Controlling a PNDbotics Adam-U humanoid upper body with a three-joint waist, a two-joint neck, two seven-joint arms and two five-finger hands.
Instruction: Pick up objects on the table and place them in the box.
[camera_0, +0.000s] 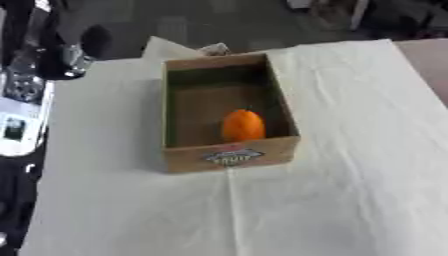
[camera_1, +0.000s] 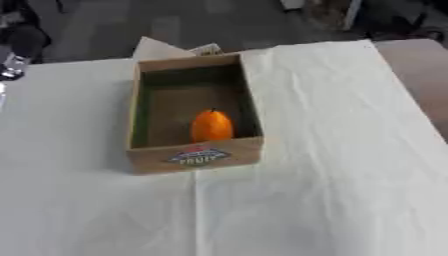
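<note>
left eye: left hand shows at left edge, state cannot be told | cardboard box (camera_0: 229, 158) on white cloth (camera_0: 332, 200), smooth orange fruit (camera_0: 242, 125) inside by near wall | right eye: printed label (camera_1: 194, 155) on box front

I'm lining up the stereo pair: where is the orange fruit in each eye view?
Left eye view: the orange fruit sits inside the box, near its front wall, just right of picture centre.
Right eye view: same spot in the box, just left of picture centre.
Shared landmark: the label on the box front.
</note>
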